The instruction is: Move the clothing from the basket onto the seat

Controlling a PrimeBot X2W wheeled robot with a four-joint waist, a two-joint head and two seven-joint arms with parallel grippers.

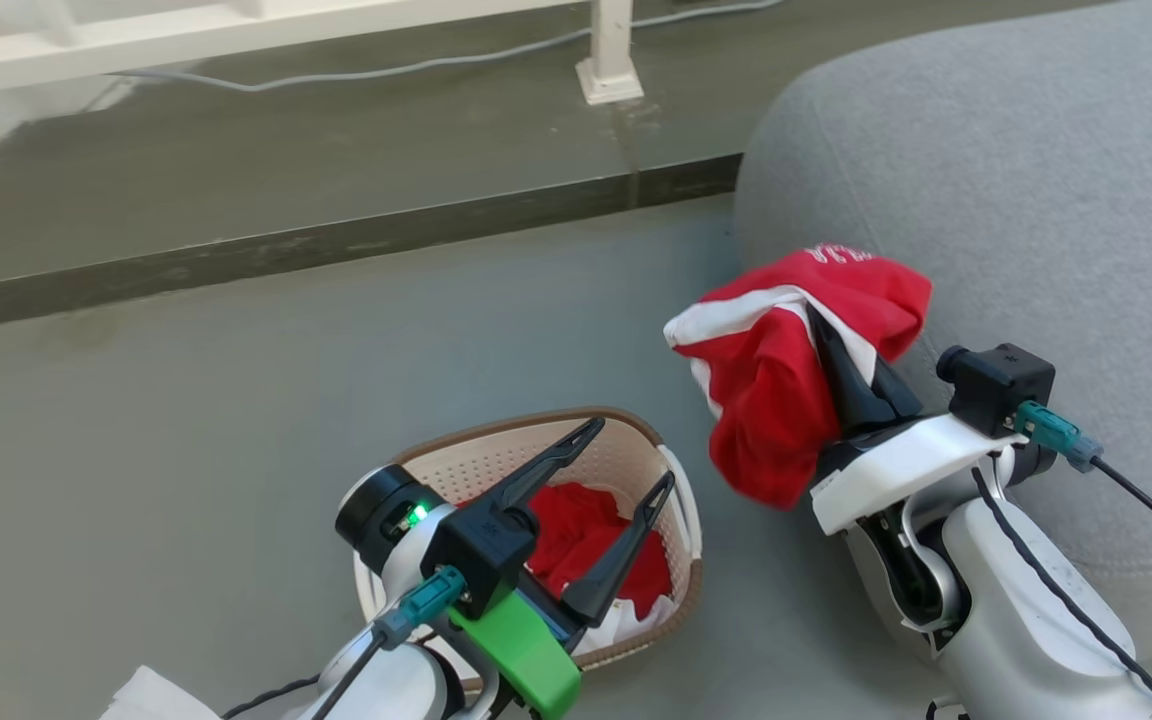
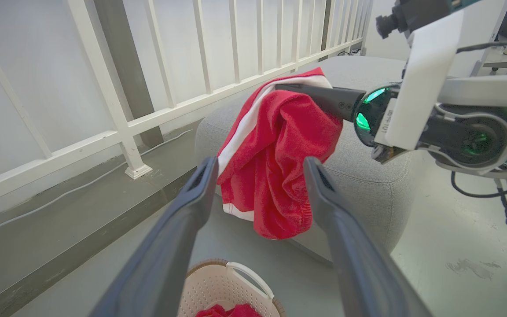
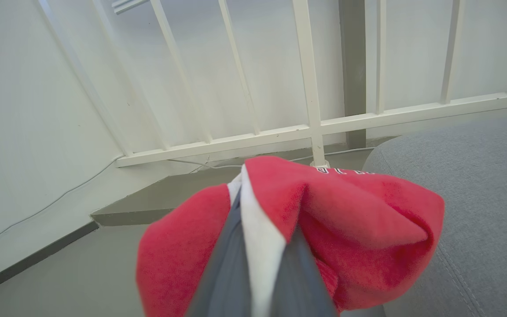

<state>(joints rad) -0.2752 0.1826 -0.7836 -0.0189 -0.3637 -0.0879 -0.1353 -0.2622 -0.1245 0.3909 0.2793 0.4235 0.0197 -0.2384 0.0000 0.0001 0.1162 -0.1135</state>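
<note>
Clothing [image 1: 586, 540] lies in the basket [image 1: 496, 450] beneath my left gripper [image 1: 633, 452], whose fingers are spread and empty. My right gripper [image 1: 836, 360] pinches a red garment [image 1: 766, 420] hanging just beside the seat [image 1: 1016, 200]; letting go here would likely drop it on the floor [image 1: 336, 350].

The clothing [image 1: 786, 400] is soft, matt red cloth with a slightly fleecy nap and smoother white panels, and the seat [image 1: 1016, 200] is matt grey woven upholstery with a fine grain and stitched seams. The basket [image 1: 476, 470] is cream plastic, perforated and faintly shiny, under a brown woven-look rim; the left gripper [image 1: 633, 450] has dark, smooth, matt fingers beside a bright green plastic bracket [image 1: 526, 650]. The floor [image 1: 336, 400] looks smooth, grey and dull with scuffs, the railing [image 3: 310, 88] smooth and white-painted
</note>
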